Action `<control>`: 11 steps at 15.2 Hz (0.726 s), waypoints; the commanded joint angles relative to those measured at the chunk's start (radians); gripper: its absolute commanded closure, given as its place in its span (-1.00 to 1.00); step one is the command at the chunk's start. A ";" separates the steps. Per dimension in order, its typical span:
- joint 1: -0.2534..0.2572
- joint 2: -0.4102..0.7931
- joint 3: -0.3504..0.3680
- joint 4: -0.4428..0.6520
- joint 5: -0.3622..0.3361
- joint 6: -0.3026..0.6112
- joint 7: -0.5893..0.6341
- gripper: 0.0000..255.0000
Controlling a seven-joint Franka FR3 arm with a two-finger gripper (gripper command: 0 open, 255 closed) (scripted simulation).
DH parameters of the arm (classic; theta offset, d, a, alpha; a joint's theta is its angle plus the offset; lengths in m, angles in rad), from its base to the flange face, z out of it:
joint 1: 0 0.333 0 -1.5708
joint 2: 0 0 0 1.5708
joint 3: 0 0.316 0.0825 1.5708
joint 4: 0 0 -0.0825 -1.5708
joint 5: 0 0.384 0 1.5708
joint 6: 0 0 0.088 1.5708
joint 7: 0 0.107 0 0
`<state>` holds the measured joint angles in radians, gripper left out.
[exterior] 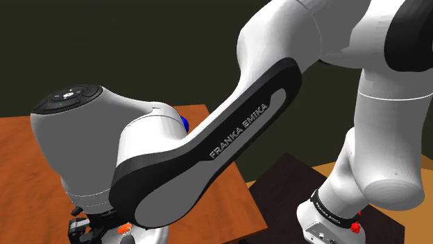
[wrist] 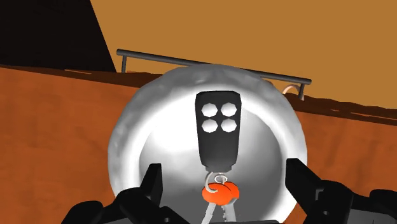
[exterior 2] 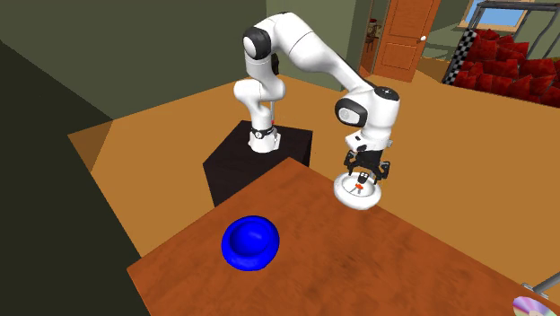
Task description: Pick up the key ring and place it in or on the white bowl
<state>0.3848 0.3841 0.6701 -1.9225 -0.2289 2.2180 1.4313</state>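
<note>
The key ring (wrist: 218,137), a black four-button fob with an orange tag and metal keys, lies inside the white bowl (wrist: 133,137). My gripper (wrist: 224,170) hangs just above it, open, its black fingers (wrist: 153,184) spread to either side of the keys without touching them. In the second exterior view the gripper (exterior 2: 360,172) points straight down over the white bowl (exterior 2: 345,191), which sits near the far edge of the wooden table (exterior 2: 377,260). The shoulder view has the gripper (exterior: 90,232) at its lower left, mostly behind the arm.
A blue bowl (exterior 2: 250,242) sits on the table toward the second exterior view's left. A shiny disc (exterior 2: 529,307) lies at the table's lower right corner. The dark stand (exterior 2: 235,166) is behind the table. A grey rail (wrist: 210,62) runs beyond the white bowl.
</note>
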 commanded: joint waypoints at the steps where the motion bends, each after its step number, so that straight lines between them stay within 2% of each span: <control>1: -0.015 -0.037 0.015 0.010 0.028 -0.040 -0.018 -1.00; 3: -0.027 -0.068 0.028 0.035 0.054 -0.090 -0.035 -1.00; 11: -0.027 -0.069 0.027 0.034 0.054 -0.090 -0.035 -1.00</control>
